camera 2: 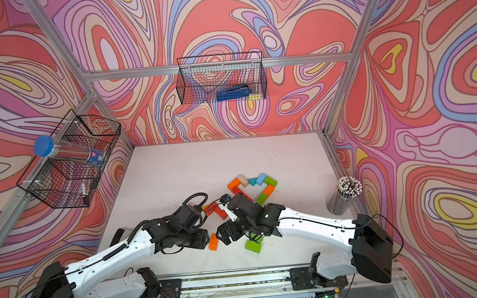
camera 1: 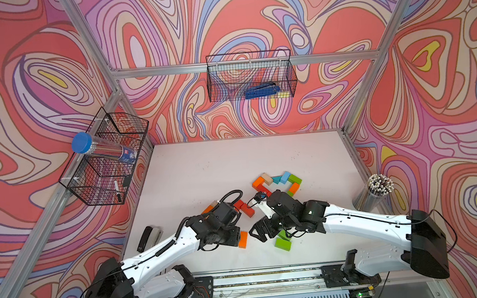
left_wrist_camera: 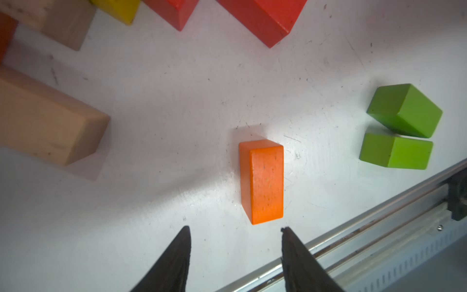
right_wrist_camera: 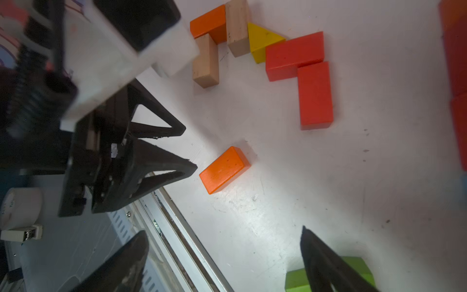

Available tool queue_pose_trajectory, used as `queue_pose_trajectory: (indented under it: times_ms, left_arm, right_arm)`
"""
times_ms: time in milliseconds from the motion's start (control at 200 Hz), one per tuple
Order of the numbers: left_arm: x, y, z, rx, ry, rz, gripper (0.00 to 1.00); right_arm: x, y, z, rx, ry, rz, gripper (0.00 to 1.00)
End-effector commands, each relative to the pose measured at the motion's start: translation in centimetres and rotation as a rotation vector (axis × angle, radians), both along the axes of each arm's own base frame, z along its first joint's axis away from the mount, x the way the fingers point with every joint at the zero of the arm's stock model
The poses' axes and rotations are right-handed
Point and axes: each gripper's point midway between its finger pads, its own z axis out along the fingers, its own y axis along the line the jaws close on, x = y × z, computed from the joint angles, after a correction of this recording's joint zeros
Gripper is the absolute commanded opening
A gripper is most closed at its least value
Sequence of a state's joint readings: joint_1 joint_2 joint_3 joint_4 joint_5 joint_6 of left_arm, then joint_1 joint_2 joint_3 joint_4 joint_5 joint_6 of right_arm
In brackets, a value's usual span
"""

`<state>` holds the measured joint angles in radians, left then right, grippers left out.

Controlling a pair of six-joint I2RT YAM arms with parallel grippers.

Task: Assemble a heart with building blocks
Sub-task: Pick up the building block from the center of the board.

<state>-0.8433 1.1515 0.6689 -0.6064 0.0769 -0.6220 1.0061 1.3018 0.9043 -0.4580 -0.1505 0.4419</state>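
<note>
So the loose orange brick was lying flat on the white bench, close to its front edge. It sat just ahead of the left pincer, whose jaws stood partly apart with nothing between them, tips not touching the brick. Two green bricks sat touching each other a bit off to one side. The right pincer hung over those, spread wide and empty, one finger hiding part of a green one in the right wrist view. Further back, a pair of red bricks made an L, with a yellow wedge touching one of them and plain wood bricks right beside the wedge. Beyond that, in both top views, a partial heart outline of orange, wood, teal, light blue and green blocks was laid out. A black-and-grey stapler lay by the bench's left edge.
</note>
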Motion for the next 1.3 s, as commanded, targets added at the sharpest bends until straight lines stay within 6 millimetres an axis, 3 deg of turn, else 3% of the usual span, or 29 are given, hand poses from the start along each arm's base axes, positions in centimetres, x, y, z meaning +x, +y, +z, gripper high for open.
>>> queue_pose_trajectory:
  times_ms: [0,145,551,761,866,1117,1292]
  left_arm:
    - [1.5,-0.8,-0.4,0.030,-0.091,0.005,0.58]
    - [1.7,-1.1,-1.3,0.052,-0.089,0.004,0.59]
    - [0.6,-2.5,-3.4,0.105,-0.073,-0.136,0.56]
    - [0.3,-2.9,-4.2,0.110,-0.058,-0.161,0.53]
    - [0.5,-2.6,-4.4,0.145,-0.061,-0.171,0.47]
    - [1.0,-1.9,-4.5,0.218,-0.093,-0.236,0.33]
    - [1.9,-2.3,-4.5,0.253,-0.127,-0.297,0.24]
  right_arm:
    - [0.9,-1.9,0.7,-0.043,-0.073,-0.046,0.98]
    - [1.8,-3.5,1.3,-0.056,-0.161,-0.093,0.98]
    - [1.8,-5.2,5.0,-0.048,-0.235,-0.114,0.97]
    - [1.9,-5.4,4.3,-0.056,-0.235,-0.128,0.91]
    - [2.0,-5.8,4.7,-0.010,-0.279,-0.141,0.98]
    - [1.7,-7.1,4.7,-0.046,-0.298,-0.144,0.98]
    - [1.0,-6.1,4.6,0.008,-0.295,-0.088,0.93]
